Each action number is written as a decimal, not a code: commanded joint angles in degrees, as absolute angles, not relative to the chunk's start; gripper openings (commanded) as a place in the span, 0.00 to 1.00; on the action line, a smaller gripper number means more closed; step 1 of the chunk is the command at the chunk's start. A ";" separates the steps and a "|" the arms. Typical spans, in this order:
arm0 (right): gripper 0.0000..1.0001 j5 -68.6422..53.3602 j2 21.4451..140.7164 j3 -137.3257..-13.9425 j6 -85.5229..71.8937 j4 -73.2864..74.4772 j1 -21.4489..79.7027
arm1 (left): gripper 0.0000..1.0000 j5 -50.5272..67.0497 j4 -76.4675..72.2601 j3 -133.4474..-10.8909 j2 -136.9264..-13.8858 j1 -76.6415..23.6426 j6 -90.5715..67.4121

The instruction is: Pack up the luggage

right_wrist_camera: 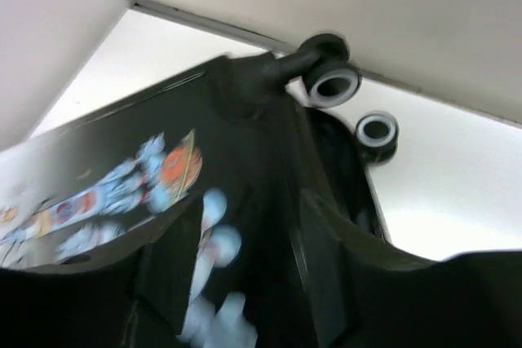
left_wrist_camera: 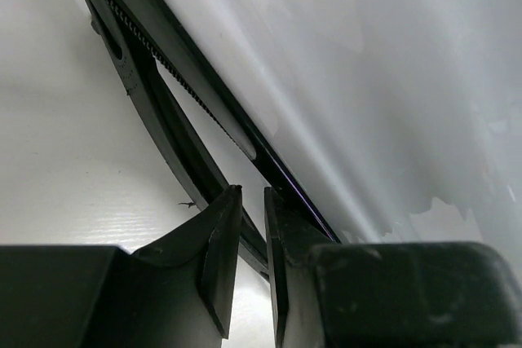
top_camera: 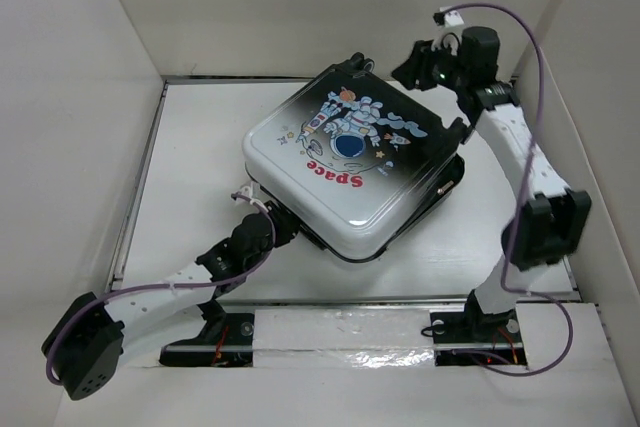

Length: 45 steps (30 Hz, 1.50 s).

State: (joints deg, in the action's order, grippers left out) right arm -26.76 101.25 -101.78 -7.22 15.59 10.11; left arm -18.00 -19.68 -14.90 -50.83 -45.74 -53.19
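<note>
The luggage (top_camera: pixel 350 162) lies flat in the middle of the table, its astronaut and red "Space" lid facing up and lowered over the base. My left gripper (top_camera: pixel 286 221) is at its near-left corner. In the left wrist view, its fingers (left_wrist_camera: pixel 253 195) stand almost together with nothing between them, just below the white shell (left_wrist_camera: pixel 367 79) and the zipper edge (left_wrist_camera: pixel 192 99). My right gripper (top_camera: pixel 415 69) is in the air by the far right side. In the right wrist view, its fingers (right_wrist_camera: pixel 249 201) are spread over the lid's black edge (right_wrist_camera: pixel 245 120), near the wheels (right_wrist_camera: pixel 330 83).
White walls enclose the table on the left, back and right, with the back wall (top_camera: pixel 330 7) close behind the luggage's wheels (top_camera: pixel 356 62). The base half juts out under the lid at the right (top_camera: pixel 445 185). Bare white tabletop (top_camera: pixel 190 177) lies to the left of the luggage.
</note>
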 commanded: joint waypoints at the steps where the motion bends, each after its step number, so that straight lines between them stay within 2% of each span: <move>1: 0.33 -27.25 82.92 -89.34 -8.70 3.45 9.67 | 0.17 -17.84 -19.60 -19.86 -50.36 -45.53 -49.84; 3: 0.16 -24.88 70.75 -76.16 -9.84 -2.62 11.33 | 0.18 -18.28 -19.77 -20.92 -51.15 -45.53 -48.78; 4: 0.04 -24.44 66.75 -71.59 -10.45 -5.51 13.25 | 0.18 -18.28 -20.91 -21.18 -51.41 -45.53 -48.00; 5: 0.01 -24.09 62.79 -61.97 -11.24 -7.28 14.66 | 0.18 -18.37 -21.44 -21.70 -51.59 -45.53 -47.64; 9: 0.00 -22.06 44.16 -41.73 -12.31 -9.84 21.61 | 0.18 -18.19 -22.41 -23.11 -52.73 -44.91 -45.62; 10: 0.00 -21.89 37.33 -39.14 -12.30 -6.80 23.62 | 0.18 -17.50 -22.50 -23.38 -53.08 -44.30 -44.83; 14: 0.00 -21.01 23.25 -31.21 -13.53 4.64 27.93 | 0.18 -12.84 -23.11 -25.13 -56.24 -40.26 -43.25; 17: 0.00 -19.96 16.90 -26.82 -16.87 11.31 30.31 | 0.17 -11.95 -22.59 -26.97 -57.48 -39.55 -41.49; 21: 0.00 -15.12 15.29 -25.40 -20.12 20.11 32.86 | 0.17 -12.13 -22.41 -27.51 -57.39 -39.55 -40.61; 23: 0.04 -14.94 16.60 -25.14 -20.65 22.66 33.40 | 0.17 -11.69 -22.59 -26.99 -57.57 -39.55 -40.69; 24: 0.08 -15.20 18.87 -24.88 -20.92 22.68 34.09 | 0.17 -11.60 -22.50 -26.81 -57.66 -39.55 -40.61; 25: 0.18 -15.29 20.29 -24.61 -21.09 22.41 35.15 | 0.17 -11.34 -21.98 -26.63 -57.66 -39.55 -40.52; 27: 0.31 -14.77 22.84 -23.03 -21.71 19.61 36.29 | 0.18 -12.03 -20.49 -26.37 -57.05 -39.55 -40.25; 28: 0.37 -14.24 24.94 -22.77 -21.71 18.73 37.43 | 0.21 -13.78 -18.04 -26.37 -56.52 -39.55 -39.91; 30: 0.39 -13.01 26.27 -21.89 -21.45 15.48 38.58 | 0.29 -15.72 -15.57 -26.19 -53.55 -39.55 -39.64; 31: 0.40 -12.49 27.24 -21.62 -21.45 14.34 39.11 | 0.40 -17.99 -13.12 -26.10 -52.31 -39.55 -39.46; 35: 0.41 -11.34 29.87 -20.48 -20.65 10.29 40.87 | 0.55 -21.36 -7.39 -25.40 -47.47 -39.55 -40.78; 38: 0.42 -10.20 32.07 -18.90 -21.18 7.49 42.36 | 0.57 -19.95 -6.94 -23.82 -46.93 -39.02 -41.13; 45: 0.44 -5.98 33.40 -16.35 -21.44 1.85 45.00 | 0.65 -18.90 -12.03 -26.36 -55.26 -38.50 -39.73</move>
State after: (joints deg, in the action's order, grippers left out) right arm -9.13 33.67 -17.12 -21.26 8.75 44.34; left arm -18.52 -5.78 -23.05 -52.38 -38.83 -40.42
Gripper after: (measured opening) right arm 0.439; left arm 0.643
